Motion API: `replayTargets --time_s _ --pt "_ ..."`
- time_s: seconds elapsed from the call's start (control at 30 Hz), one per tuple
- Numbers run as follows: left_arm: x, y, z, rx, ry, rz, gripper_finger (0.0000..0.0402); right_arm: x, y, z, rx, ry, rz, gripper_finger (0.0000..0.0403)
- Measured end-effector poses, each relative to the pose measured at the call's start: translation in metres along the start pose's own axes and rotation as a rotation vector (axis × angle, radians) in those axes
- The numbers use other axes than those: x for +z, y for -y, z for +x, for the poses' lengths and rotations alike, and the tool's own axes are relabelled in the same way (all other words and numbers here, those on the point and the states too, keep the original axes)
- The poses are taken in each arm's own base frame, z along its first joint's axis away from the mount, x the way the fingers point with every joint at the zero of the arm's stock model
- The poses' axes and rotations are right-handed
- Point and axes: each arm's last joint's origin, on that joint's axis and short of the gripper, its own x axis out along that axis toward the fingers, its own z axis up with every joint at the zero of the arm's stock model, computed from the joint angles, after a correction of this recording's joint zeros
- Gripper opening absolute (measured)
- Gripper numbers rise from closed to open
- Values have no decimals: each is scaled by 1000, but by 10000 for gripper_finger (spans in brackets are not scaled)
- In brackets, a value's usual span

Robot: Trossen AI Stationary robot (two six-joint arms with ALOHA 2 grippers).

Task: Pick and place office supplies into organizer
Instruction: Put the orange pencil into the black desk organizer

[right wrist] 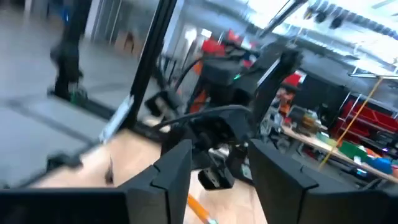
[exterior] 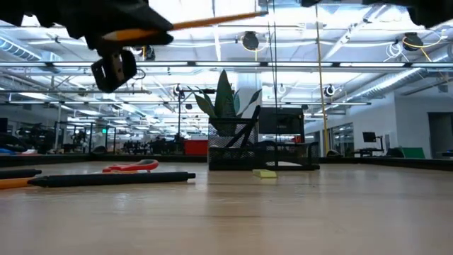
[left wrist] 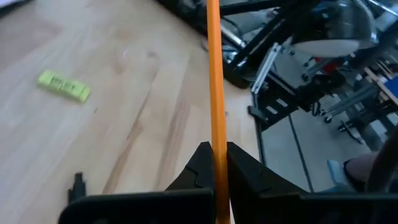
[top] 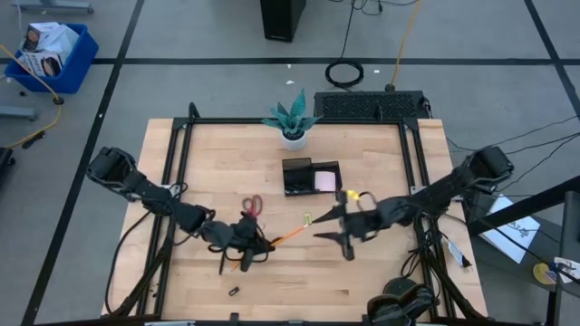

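Note:
My left gripper (top: 252, 237) hangs above the table's near middle, shut on an orange pencil (top: 288, 234) that sticks out toward the table's right. My right gripper (top: 333, 226) hovers open just past the pencil's free end, facing it. Red-handled scissors (top: 252, 206) lie flat on the table, and so do a black pen (exterior: 110, 179) and another orange pencil (exterior: 10, 183). A yellow-green eraser (top: 307, 218) and a black clip (top: 233, 292) rest on the wood. The black organizer (top: 299, 177) stands near the far middle with a pink sticky-note pad (top: 326, 180) in it. My left gripper pinches the orange pencil between its two fingers (left wrist: 245, 171), near one end of the shaft (left wrist: 216, 140). The fingers point toward the table's right and lie along the pencil. The pencil is lifted clear of the table, nearly level, its long free part (exterior: 212, 20) reaching out ahead.
A white pot with a teal plant (top: 292, 122) stands at the far edge behind the organizer. A black frame (top: 172, 163) runs along the table's left and right sides. Bare wood lies near the front right (top: 381, 281).

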Motion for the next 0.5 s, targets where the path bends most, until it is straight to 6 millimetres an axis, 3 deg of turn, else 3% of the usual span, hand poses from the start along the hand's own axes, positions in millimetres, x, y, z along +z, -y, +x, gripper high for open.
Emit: replayTargets --time_s 0.17,0.3,0.5 --pt "3 5 -1 -15 64 85 32 -16 11 -35 -80 133 144 159" --pt "7 8 -1 -23 118 137 27 -38 19 -55 -129 160 257 159" --pt "16 2 1 -2 163 139 10 -64 25 -58 -86 83 475 169"
